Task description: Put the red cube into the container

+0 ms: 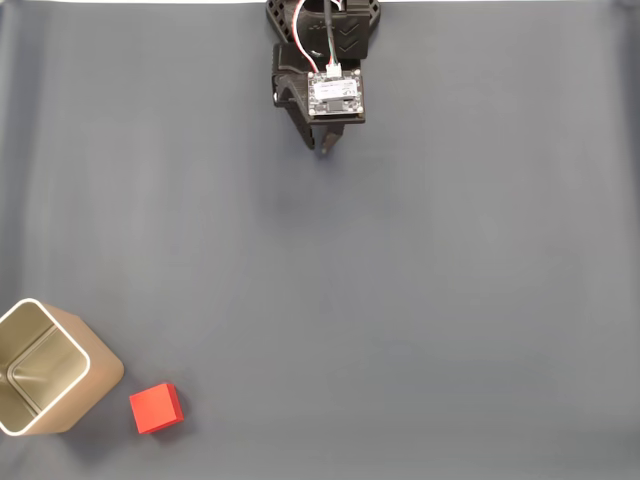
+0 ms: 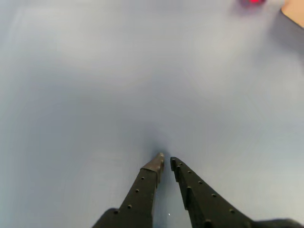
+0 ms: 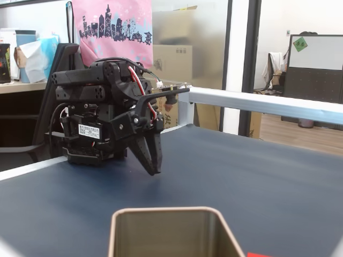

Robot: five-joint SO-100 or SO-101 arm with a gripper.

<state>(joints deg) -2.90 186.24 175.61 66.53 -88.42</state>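
The red cube (image 1: 156,408) lies on the dark mat near the bottom left of a fixed view, just right of the container (image 1: 97,383), a gold-beige square tin with its open mouth showing. My gripper (image 1: 325,148) is folded back at the top centre, far from both. In the wrist view the black fingers (image 2: 142,185) are shut with nothing between them, tips close to the mat. The cube (image 2: 254,2) is a red blur at the top right edge there, and the container (image 2: 295,12) shows as a beige corner beside it. In another fixed view the container's rim (image 3: 166,210) fills the foreground, with the gripper (image 3: 155,171) behind it.
A dark blue-grey mat (image 1: 400,300) covers the table. An aluminium rail (image 3: 268,104) runs along the table's far side. Boxes and office furniture stand beyond it.
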